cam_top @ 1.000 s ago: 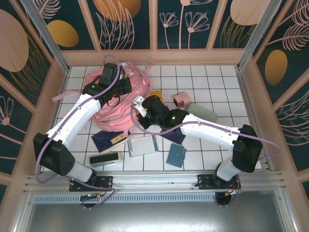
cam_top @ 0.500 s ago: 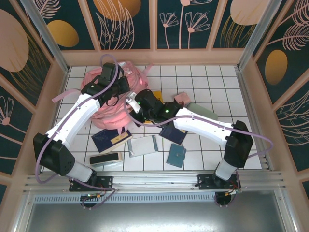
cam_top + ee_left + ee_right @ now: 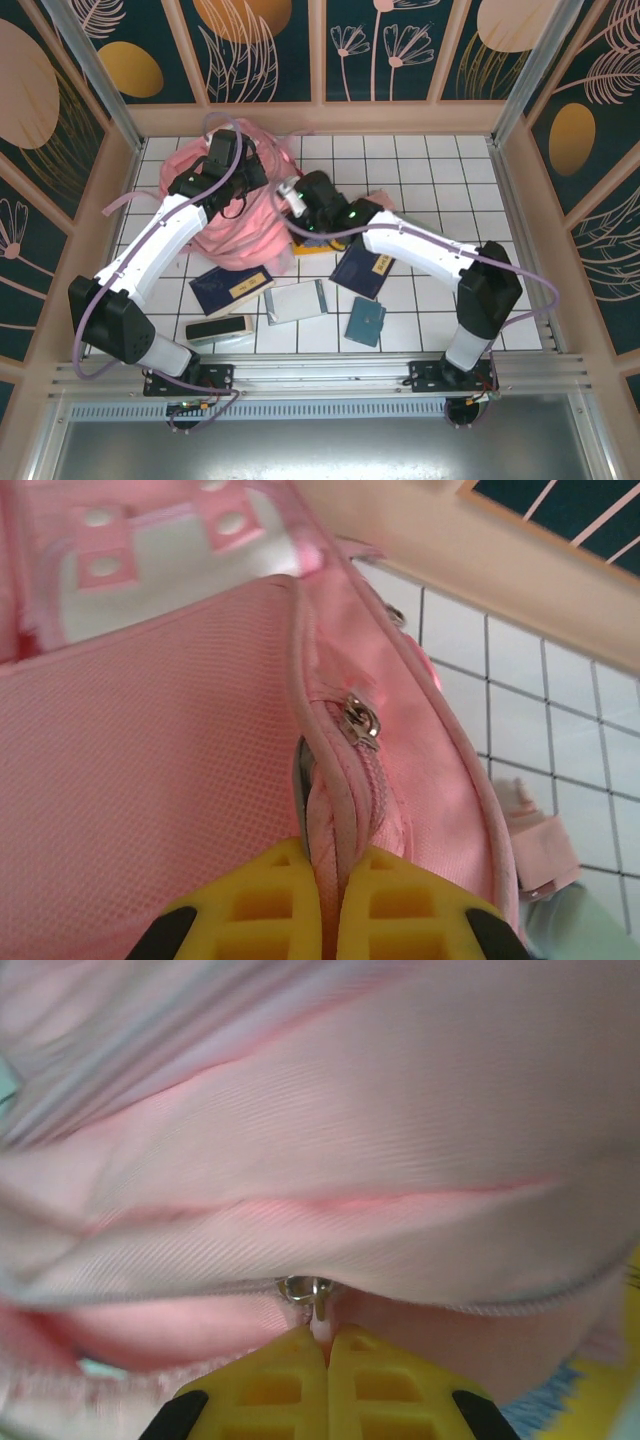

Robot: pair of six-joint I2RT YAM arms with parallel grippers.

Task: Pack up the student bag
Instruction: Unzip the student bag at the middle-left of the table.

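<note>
Bag (image 3: 240,235) held at two points, zip at risk

It slumps at the far left of the table (image 3: 440,300). The left gripper (image 3: 322,900) is clamped on its piped zip edge (image 3: 318,810); if that fabric slides out, the bag would likely drag rather than open. The right gripper (image 3: 327,1345) is pinched on a small zip pull (image 3: 318,1305); a skewed tug could slip off or jam the slider in slack cloth. Books (image 3: 232,288) lie just in front, unpacked.
</note>
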